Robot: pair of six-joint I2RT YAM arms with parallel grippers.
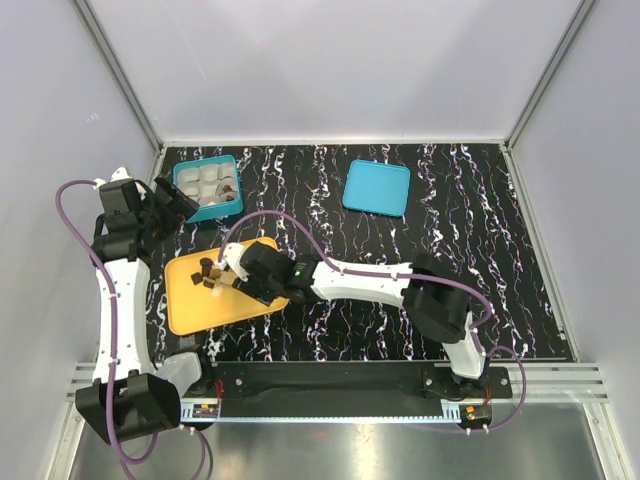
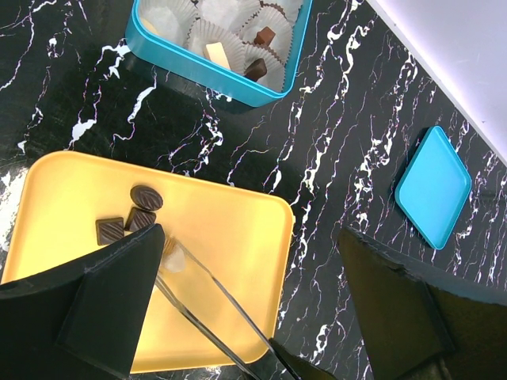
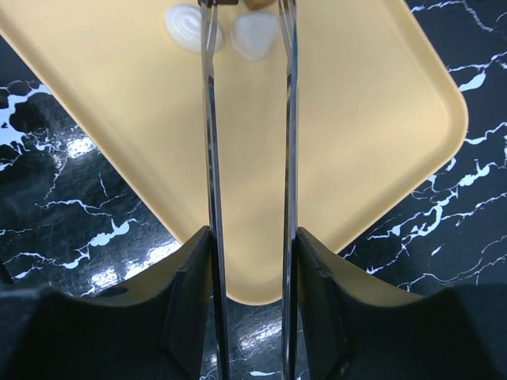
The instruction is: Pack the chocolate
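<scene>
The black marbled counter (image 1: 450, 230) carries everything. On its left part, close to the arm bases, lies the orange tray (image 1: 195, 310). Behind the tray, in the far left corner, stands the teal box (image 2: 198, 77) with pale paper cups inside. The flat teal lid (image 1: 376, 187) lies alone, well apart to the right.

The left pincer (image 2: 250, 232) hangs between box and tray with its jaws spread wide and nothing between them. The right arm reaches across to the tray, and the right pincer (image 3: 252, 237) is clamped narrow on a pair of metal tweezers (image 3: 211, 158), whose two thin arms point out over the tray.

The chocolate (image 2: 146, 197) is in two places. On the tray, four dark pieces sit together near the left far side, and two cream-white pieces (image 3: 253, 36) lie just beside them. One cream piece is between the tweezer arms and the other is just outside the left arm. The tips are cut by the picture edge, so perhaps they touch it, but I cannot tell. In the box, four cups already hold a piece: two dark (image 2: 265, 36) and two cream (image 2: 215, 54).
</scene>
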